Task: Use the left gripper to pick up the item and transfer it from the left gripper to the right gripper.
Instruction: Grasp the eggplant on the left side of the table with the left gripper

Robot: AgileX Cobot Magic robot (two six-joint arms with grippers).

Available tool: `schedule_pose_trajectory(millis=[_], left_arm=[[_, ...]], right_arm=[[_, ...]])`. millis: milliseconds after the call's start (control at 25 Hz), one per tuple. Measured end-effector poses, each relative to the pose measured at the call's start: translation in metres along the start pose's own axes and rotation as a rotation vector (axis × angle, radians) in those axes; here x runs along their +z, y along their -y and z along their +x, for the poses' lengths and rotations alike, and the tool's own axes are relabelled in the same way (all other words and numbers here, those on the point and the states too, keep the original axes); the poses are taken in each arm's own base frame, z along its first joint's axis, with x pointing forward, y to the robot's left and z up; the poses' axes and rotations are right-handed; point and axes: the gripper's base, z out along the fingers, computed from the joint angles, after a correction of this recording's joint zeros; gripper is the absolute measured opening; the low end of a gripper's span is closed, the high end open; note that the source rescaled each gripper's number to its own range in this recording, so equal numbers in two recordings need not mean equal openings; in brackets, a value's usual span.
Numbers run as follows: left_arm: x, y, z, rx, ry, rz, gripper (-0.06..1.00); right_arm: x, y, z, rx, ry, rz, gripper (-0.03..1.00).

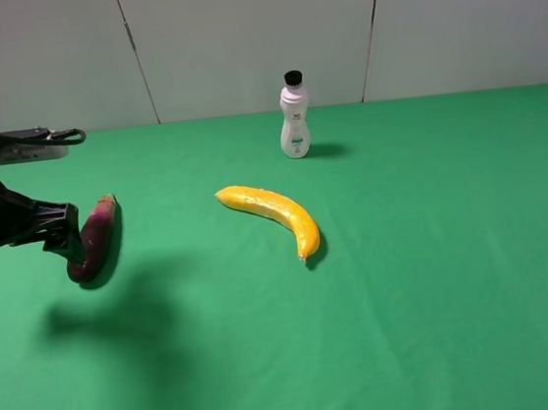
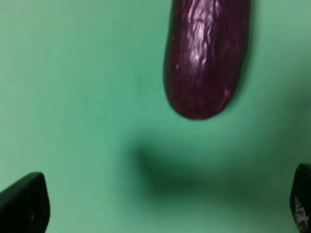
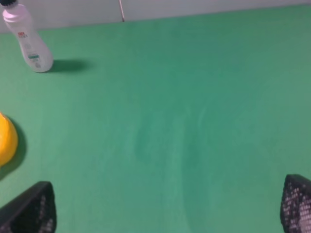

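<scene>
The dark purple eggplant [image 1: 96, 237] lies on the green table at the left, its pale stem end toward the back. My left gripper [image 1: 64, 239], black with looping cables, hovers just left of it and above the table. In the left wrist view the eggplant's rounded end [image 2: 206, 58] lies ahead of the gripper [image 2: 163, 208]. Its two fingertips [image 2: 24, 204] sit wide apart in the corners with nothing between them, so it is open and empty. My right gripper [image 3: 163, 208] is open and empty over bare cloth; it does not show in the exterior high view.
A yellow banana [image 1: 275, 215] lies near the table's middle; its end shows in the right wrist view [image 3: 6, 138]. A white bottle with a black cap [image 1: 293, 119] stands at the back, also in the right wrist view [image 3: 29, 41]. A grey wall stands behind the table.
</scene>
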Motion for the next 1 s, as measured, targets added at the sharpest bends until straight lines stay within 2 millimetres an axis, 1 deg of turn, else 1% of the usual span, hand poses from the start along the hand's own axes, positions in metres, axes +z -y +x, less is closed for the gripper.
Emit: schedule_pose_trajectory(millis=[200,480,720,1000], left_arm=[[0.022,0.003,-0.005,-0.002,-0.024,0.006,1.0],[0.045,0.006,-0.011,-0.005,-0.03,0.012,1.0],[0.058,0.013,-0.018,0.012,-0.023,0.018,1.0],[0.071,0.015,-0.021,0.02,-0.033,0.019,1.0]], right_arm=[[0.0,0.0,0.0,0.0,0.0,0.0,1.0],[0.0,0.0,0.0,0.0,0.0,0.0,1.0],[0.0,0.0,0.0,0.0,0.0,0.0,1.0],[0.0,0.0,0.0,0.0,0.0,0.0,1.0]])
